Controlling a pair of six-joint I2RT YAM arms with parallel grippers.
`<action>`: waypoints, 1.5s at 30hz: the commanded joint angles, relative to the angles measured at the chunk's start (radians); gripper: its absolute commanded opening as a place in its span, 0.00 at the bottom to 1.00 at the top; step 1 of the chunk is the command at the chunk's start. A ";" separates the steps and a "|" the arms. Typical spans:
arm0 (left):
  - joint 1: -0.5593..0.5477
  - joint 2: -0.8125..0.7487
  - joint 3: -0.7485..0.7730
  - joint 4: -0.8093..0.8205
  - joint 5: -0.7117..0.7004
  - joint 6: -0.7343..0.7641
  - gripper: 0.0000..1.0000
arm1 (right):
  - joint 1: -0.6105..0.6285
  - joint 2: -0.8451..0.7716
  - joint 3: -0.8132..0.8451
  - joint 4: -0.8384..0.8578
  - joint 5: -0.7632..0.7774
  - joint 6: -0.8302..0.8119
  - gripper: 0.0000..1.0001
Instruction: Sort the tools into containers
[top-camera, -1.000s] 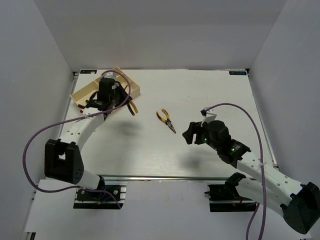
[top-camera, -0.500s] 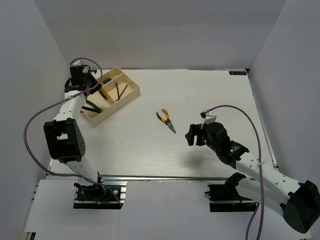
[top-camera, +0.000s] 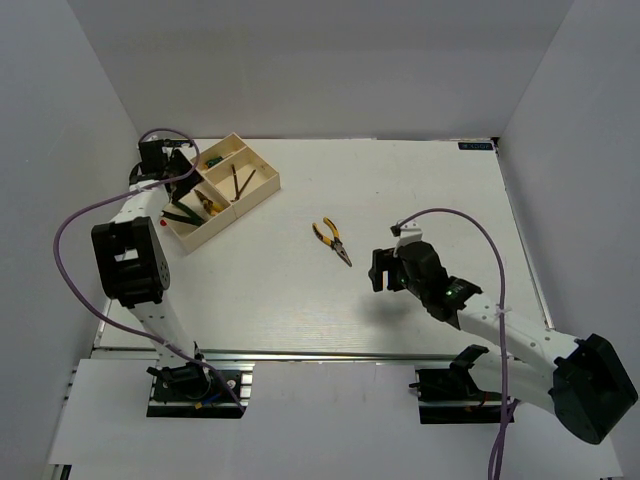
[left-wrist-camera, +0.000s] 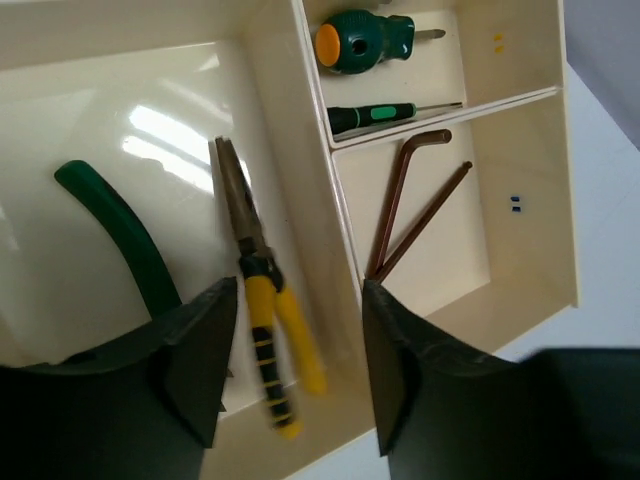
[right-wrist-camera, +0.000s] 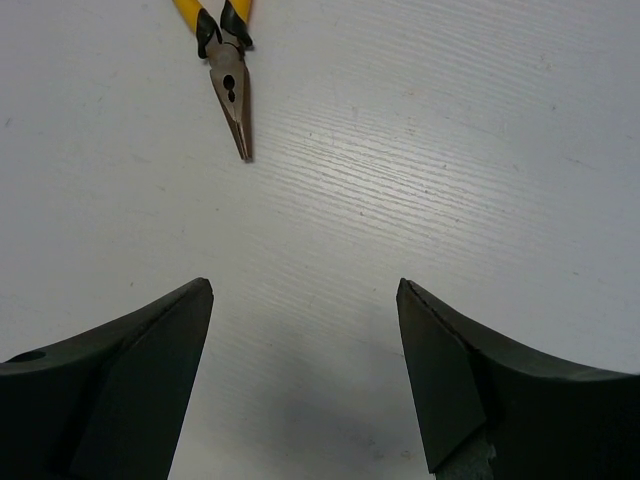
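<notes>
The cream tray (top-camera: 262, 190) stands at the table's far left. In its long compartment (left-wrist-camera: 150, 130) lie yellow-handled pliers (left-wrist-camera: 262, 300) and green-handled pliers (left-wrist-camera: 120, 230), apart from my fingers. My left gripper (left-wrist-camera: 297, 290) hovers open just above them, over the tray's left end (top-camera: 178, 170). One small section holds two dark hex keys (left-wrist-camera: 405, 205), the other a stubby green screwdriver (left-wrist-camera: 365, 40) and a thin one (left-wrist-camera: 390, 112). A second pair of yellow-handled pliers (top-camera: 332, 240) lies mid-table, nose toward my right gripper (top-camera: 382, 268). That gripper (right-wrist-camera: 304, 285) is open and empty, short of the pliers' nose (right-wrist-camera: 232, 110).
The left arm's purple cable (top-camera: 75, 215) loops beside the tray. The grey side walls stand close to the tray on the left. The right arm's cable (top-camera: 480, 235) arcs over the table's right half.
The left arm swung leftward over the tray to its left end, its jaws opened and the yellow-handled pliers now lie in the long compartment. The right gripper edged toward the table pliers.
</notes>
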 joint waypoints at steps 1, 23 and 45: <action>0.012 -0.066 -0.015 0.040 0.023 0.002 0.64 | -0.002 0.027 0.037 0.070 0.011 -0.019 0.80; -0.096 -0.503 -0.400 -0.083 0.216 0.099 0.98 | 0.001 0.418 0.299 0.066 -0.090 -0.129 0.77; -0.149 -0.930 -0.771 -0.087 0.290 0.123 0.98 | 0.006 0.892 0.672 -0.065 -0.124 -0.089 0.70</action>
